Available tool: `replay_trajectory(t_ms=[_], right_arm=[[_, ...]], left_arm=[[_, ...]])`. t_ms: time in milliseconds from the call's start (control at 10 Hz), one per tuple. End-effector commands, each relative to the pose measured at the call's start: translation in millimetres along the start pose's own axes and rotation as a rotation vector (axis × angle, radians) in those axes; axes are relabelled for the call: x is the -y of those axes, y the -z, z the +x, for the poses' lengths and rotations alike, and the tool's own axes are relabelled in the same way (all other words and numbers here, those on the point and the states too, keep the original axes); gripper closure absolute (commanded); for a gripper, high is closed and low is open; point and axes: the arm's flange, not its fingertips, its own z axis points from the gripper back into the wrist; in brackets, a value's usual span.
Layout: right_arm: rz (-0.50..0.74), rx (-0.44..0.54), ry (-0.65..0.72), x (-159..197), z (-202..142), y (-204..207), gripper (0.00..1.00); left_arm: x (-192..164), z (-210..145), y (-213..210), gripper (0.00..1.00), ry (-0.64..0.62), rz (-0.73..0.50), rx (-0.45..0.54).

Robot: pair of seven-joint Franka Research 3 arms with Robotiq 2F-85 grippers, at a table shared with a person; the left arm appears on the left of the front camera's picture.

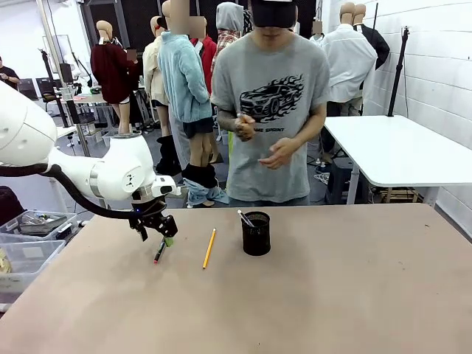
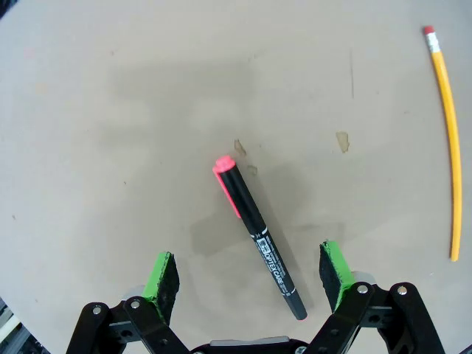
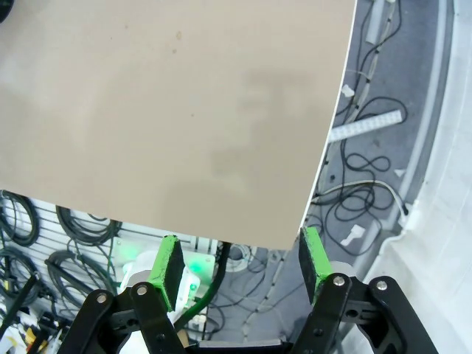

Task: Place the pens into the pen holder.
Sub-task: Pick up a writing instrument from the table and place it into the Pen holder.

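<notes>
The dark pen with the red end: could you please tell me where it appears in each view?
Front view: the dark pen lies on the table left of centre, under the open left hand.
Left wrist view: lower centre, dark end between the green pads, red end pointing away.
Right wrist view: no pen, just the table edge above floor cables.
Shared landmark: the yellow pencil beside the pen.

The left arm [image 1: 110,173] comes in from the left side. It bends at its big white joint, and its wrist tips down. The left gripper [image 1: 155,234] hangs low and points down, with its two fingers spread wide apart. Its green pads [image 2: 164,274] face each other across a big gap. The right gripper [image 3: 240,243] points down too, and its two fingers also stand apart.
</notes>
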Motion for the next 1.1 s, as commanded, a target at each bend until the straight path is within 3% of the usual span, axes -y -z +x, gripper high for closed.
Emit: replay_trajectory(t_ms=[0,200,300,700,800,1000], right_arm=[[-0.017,-0.012,-0.003,2.2,2.4,-0.6,0.21],[-0.017,-0.012,-0.003,2.2,2.4,-0.6,0.21],[-0.017,-0.012,-0.003,2.2,2.4,-0.6,0.21],[-0.017,-0.012,-0.003,2.2,2.4,-0.6,0.21],[-0.017,-0.012,-0.003,2.2,2.4,-0.6,0.21],[-0.017,-0.012,-0.003,2.2,2.4,-0.6,0.21]], left_arm=[[3.4,2.0,-3.1,0.00,-0.033,-0.002,-0.028],[4.1,-0.6,1.0,0.03,-0.047,0.009,-0.026],[2.0,-2.9,6.0,0.14,-0.052,0.012,-0.022],[2.3,-5.5,13.9,0.87,-0.060,0.034,-0.023],[3.5,-6.9,16.5,1.00,-0.055,0.039,-0.035],[5.8,-9.3,11.3,1.00,-0.044,0.019,-0.038]])
